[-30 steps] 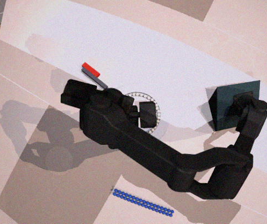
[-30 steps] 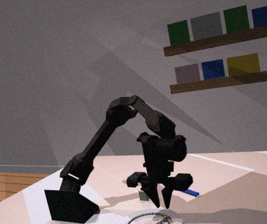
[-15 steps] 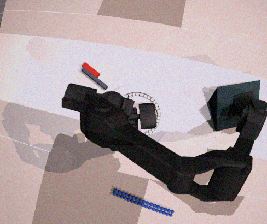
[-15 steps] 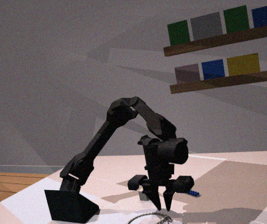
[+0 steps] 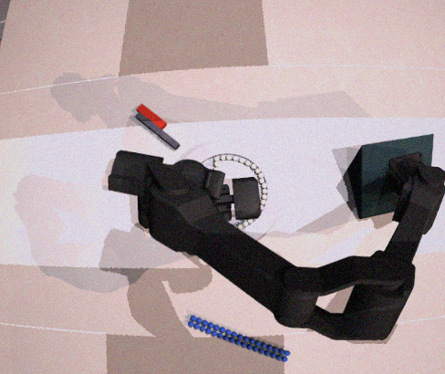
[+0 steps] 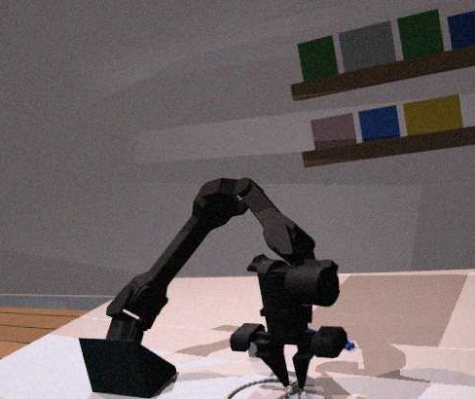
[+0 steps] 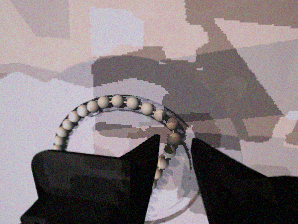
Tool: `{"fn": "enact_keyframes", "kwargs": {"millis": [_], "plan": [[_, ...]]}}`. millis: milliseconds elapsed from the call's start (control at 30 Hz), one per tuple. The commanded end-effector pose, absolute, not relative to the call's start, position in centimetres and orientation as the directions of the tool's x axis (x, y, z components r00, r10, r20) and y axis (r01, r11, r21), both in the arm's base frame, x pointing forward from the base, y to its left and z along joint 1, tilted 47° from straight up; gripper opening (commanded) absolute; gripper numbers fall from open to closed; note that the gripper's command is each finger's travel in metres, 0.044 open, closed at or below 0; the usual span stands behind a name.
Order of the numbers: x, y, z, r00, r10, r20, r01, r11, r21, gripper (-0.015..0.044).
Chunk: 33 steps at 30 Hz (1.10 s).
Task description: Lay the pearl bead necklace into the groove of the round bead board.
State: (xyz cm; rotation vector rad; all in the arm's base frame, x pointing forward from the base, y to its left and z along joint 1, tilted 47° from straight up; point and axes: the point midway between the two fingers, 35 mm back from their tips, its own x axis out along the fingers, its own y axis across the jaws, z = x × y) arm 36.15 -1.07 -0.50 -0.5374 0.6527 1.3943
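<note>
The pearl bead necklace (image 5: 263,184) (image 7: 117,101) lies on the clear round bead board (image 5: 267,232). In the wrist view most visible beads follow the curved groove line across the top and left; at the right the strand turns inward, away from the groove's dark arc. My gripper (image 6: 295,387) (image 7: 175,141) is partly open, low over the board, with its fingertips on either side of the strand at this bend. Gaps show beside the beads, and no bead looks pinched. The arm hides the board's left part in the top view, and the fingers hide the lower beads in the wrist view.
A red block (image 5: 152,116) and a dark grey bar (image 5: 158,131) lie side by side beyond the board's upper left. A double row of blue beads (image 5: 238,338) lies below the arm in the top view. The arm's dark base (image 5: 375,182) (image 6: 127,367) stands right of the board there.
</note>
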Motion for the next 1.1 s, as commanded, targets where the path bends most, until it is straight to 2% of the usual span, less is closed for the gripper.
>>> {"fn": "enact_keyframes", "kwargs": {"millis": [0,33,200,1067], "plan": [[36.13,-0.61,-0.82,0.057,0.719,-0.693,-0.992,0.116,0.039,0.012],[36.13,-0.59,-0.84,0.057,0.719,-0.692,-0.992,0.116,0.039,0.012],[36.14,-0.84,-0.67,0.054,0.714,-0.698,-0.993,0.109,0.035,0.0],[36.14,-0.84,-0.67,0.054,0.714,-0.698,-0.993,0.109,0.035,0.0]]}}
